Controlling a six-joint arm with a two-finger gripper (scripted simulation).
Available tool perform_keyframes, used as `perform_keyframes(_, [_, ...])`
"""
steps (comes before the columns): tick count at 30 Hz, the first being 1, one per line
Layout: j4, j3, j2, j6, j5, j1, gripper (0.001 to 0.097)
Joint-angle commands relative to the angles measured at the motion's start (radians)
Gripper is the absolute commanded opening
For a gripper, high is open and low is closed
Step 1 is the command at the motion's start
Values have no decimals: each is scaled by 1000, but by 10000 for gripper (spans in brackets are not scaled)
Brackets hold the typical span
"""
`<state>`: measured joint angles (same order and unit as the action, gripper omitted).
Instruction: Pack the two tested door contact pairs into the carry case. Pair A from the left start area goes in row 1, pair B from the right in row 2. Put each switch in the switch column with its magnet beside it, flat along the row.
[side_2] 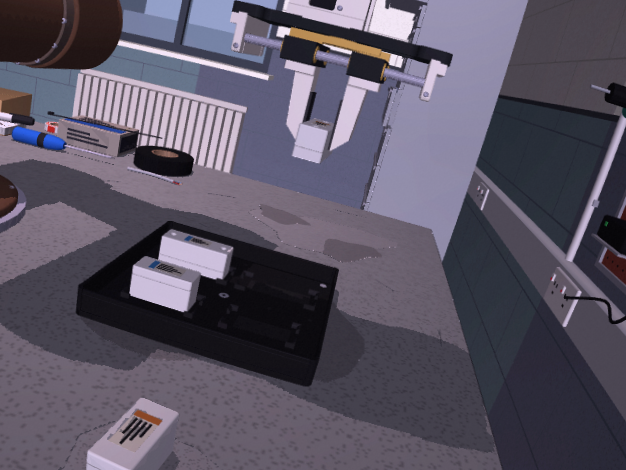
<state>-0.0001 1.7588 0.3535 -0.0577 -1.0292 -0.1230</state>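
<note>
A small white contact block [311, 140] hangs high above the far side of the table, gripped between the fingers of my closed gripper [319, 135]. Below and to the left sits the black carry case [212, 298]. Two white blocks with blue labels lie side by side at its left end: one nearer the front [164, 283], one behind it [196, 253]. The rest of the case shows only dark dividers. A white block with an orange label [134, 437] lies on the table in front of the case.
A white radiator [157, 119] lines the far wall, with a roll of black tape [163, 160], a screwdriver [38, 137] and a labelled box [96, 134] before it. The table edge runs along the right, with wall sockets [561, 296] beyond.
</note>
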Motion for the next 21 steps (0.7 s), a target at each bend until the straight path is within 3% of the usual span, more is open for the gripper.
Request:
perform_keyframes(1, [0, -1, -1, 2, 0, 0, 23])
perform_keyframes(11, [0, 0, -1, 70, 0, 1, 23])
perform_keyframes(21, [0, 0, -1, 251, 0, 1, 23])
